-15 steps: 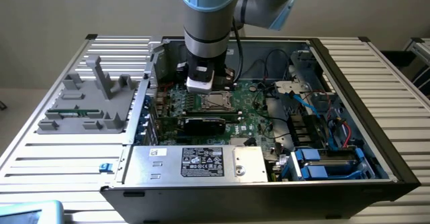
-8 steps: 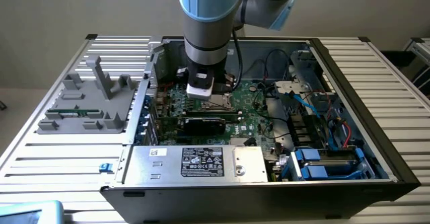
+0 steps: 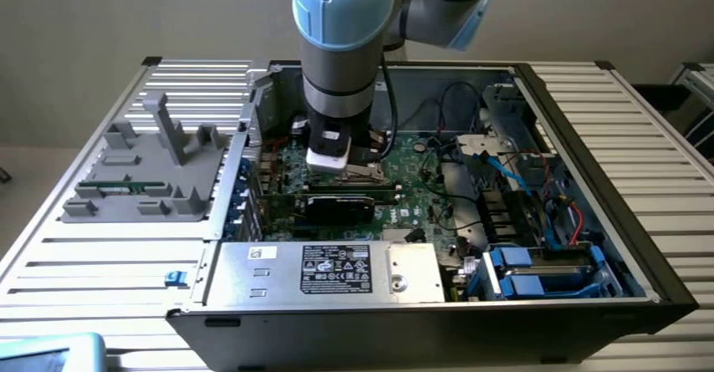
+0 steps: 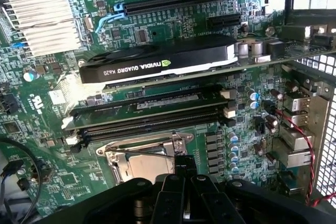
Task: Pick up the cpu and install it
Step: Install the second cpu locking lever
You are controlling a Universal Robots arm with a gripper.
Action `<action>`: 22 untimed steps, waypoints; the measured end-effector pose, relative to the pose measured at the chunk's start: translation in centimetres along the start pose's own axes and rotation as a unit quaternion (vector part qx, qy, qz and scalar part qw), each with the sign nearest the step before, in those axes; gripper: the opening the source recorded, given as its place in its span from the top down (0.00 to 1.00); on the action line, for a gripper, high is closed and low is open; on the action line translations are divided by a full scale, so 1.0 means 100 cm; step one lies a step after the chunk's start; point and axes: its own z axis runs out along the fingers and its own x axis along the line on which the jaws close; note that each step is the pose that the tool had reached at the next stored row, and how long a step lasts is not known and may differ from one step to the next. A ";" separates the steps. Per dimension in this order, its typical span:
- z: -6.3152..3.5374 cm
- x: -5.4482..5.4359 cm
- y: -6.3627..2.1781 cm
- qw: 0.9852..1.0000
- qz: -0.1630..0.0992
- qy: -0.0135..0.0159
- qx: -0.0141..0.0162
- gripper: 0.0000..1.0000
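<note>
The gripper point(image 4: 185, 167), jaws closed, hangs directly over the CPU socket point(image 4: 140, 158), seemingly to seat the cpu.

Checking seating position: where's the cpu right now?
In the wrist view the cpu sits in the metal-framed socket on the motherboard, directly under the shut pincer and beside the memory slots, below the graphics card.

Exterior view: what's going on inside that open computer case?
A robot arm reaches down into the open computer case, its gripper shut and low over the motherboard. The fingertips sit at the CPU socket, below the graphics card. The cpu is not between the fingers.
</note>
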 end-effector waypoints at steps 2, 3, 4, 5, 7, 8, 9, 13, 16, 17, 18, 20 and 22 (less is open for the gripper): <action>0.0005 -0.001 0.0004 1.000 0.000 0.000 0.000 0.89; 0.0014 -0.001 0.0006 1.000 0.000 0.000 0.000 0.89; 0.0024 -0.001 0.0010 1.000 0.000 0.000 0.000 0.89; 0.0036 -0.001 0.0015 1.000 0.000 0.000 0.000 0.89; 0.0056 -0.002 0.0024 1.000 0.000 0.000 0.000 0.89; 0.0065 -0.003 0.0029 1.000 0.000 0.000 0.000 0.89; 0.0072 -0.004 0.0033 1.000 0.000 0.000 0.000 0.89; 0.0094 -0.005 0.0043 1.000 0.000 0.000 0.000 0.89; 0.0130 -0.005 0.0056 1.000 0.000 0.000 0.000 0.89; 0.0139 -0.006 0.0060 1.000 0.000 0.000 0.000 0.89; 0.0146 -0.006 0.0063 1.000 0.000 0.000 0.000 0.89; 0.0152 -0.006 0.0066 1.000 0.000 0.000 0.000 0.89; 0.0163 -0.006 0.0070 1.000 0.000 0.000 -0.001 0.89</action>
